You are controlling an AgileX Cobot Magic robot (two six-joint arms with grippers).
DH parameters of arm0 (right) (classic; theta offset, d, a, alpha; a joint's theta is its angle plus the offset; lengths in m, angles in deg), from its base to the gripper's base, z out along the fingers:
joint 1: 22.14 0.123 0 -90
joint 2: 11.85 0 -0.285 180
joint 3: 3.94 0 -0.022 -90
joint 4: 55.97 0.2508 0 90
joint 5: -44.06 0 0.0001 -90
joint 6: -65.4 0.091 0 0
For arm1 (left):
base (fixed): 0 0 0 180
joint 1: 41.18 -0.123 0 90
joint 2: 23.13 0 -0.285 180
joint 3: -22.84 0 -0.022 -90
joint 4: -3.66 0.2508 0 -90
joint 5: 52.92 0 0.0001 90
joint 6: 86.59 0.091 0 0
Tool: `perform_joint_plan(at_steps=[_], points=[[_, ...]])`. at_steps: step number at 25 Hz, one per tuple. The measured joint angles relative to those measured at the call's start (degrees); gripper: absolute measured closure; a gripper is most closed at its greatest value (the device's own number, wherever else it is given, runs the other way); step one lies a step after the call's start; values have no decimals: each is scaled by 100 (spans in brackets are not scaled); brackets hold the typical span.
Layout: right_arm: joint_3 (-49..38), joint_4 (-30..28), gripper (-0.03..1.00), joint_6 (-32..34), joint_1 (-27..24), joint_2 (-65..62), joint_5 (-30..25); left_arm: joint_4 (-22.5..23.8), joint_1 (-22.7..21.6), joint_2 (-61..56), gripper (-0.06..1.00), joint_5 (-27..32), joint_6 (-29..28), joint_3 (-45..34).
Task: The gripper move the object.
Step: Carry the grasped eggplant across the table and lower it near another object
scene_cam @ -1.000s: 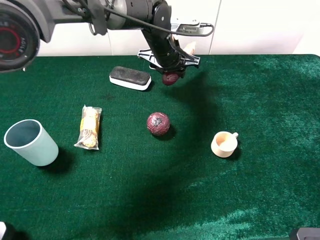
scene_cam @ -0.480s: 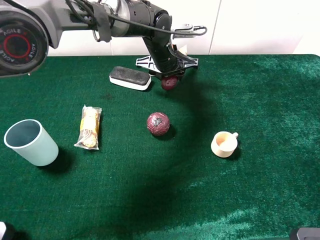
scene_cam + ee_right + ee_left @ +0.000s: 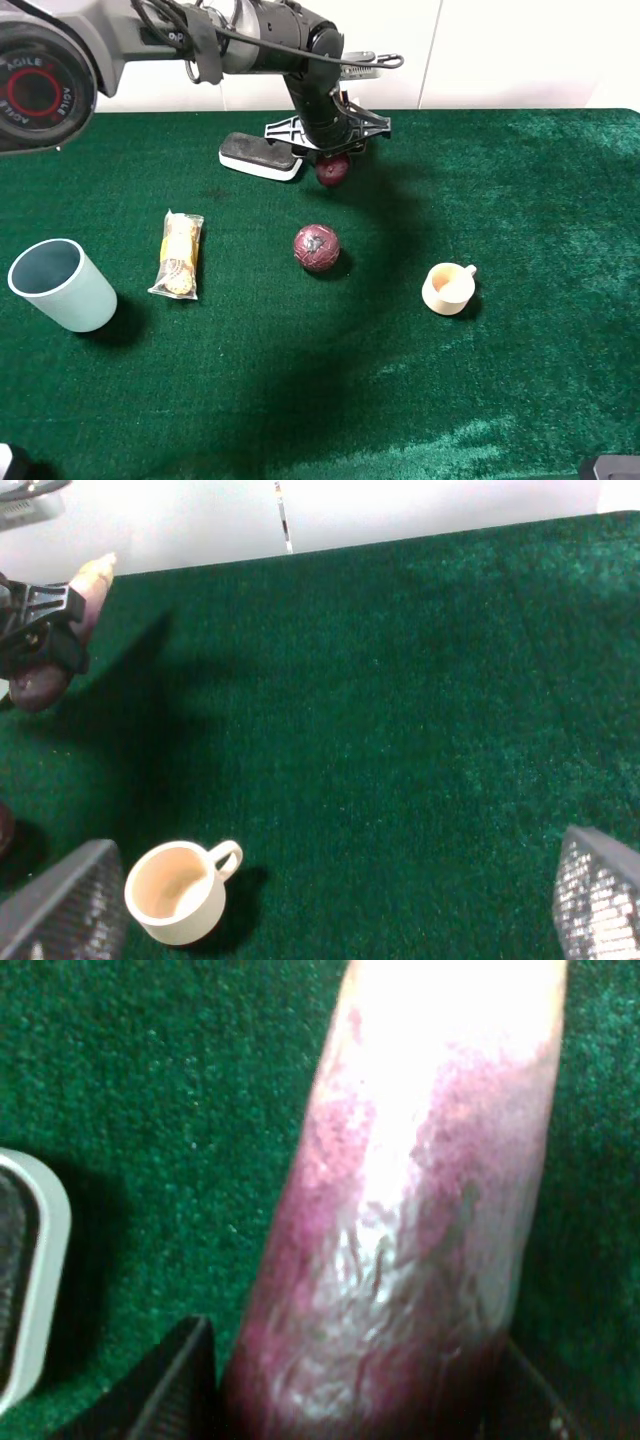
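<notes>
1. Left gripper: the jaws are closed on the object, which fills the gap between the two black fingers. The hold sits low on the dark purple half. The pale tip points up and the purple end hangs below the jaws.
2. The object appears raised clear of the desk. How far clear, I cannot tell.
3. Handling, as a judgement:
   - The skin is glossy with wrinkled highlights, so it is probably light hollow plastic or rubber.
   - It looks slippery, gives a little, and is not fragile.
   - The body tapers, so a grip near the tip would tend to squeeze it out. The thick purple middle, across the narrow axis, is the best place to hold it.
4. Just beside the left gripper lies a black eraser on a white base.
5. Farther from the gripper, toward the camera, is a maroon ball. Well apart from it are a small cream cup, a snack packet and a blue-grey tumbler.
6. Right gripper: the jaws are spread wide and hold nothing. It is well apart from the object.
7. Writing: the arm joint housing has a red ring and lettering that seems to read "AGILE". The rest is unclear. No print on the packet is legible.
</notes>
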Motion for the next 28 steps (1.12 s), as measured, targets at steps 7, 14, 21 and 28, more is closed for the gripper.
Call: perform_joint_plan(at_steps=[7,14,21,28], points=[[0,2,32,0,0,0,-6,45,0,0,39,0,-6,0],[0,2,32,0,0,0,-1,45,0,0,39,0,-6,0],[0,2,32,0,0,0,-1,45,0,0,26,0,-236,0],[0,7,32,0,0,0,-1,45,0,0,19,-51,-319,0]])
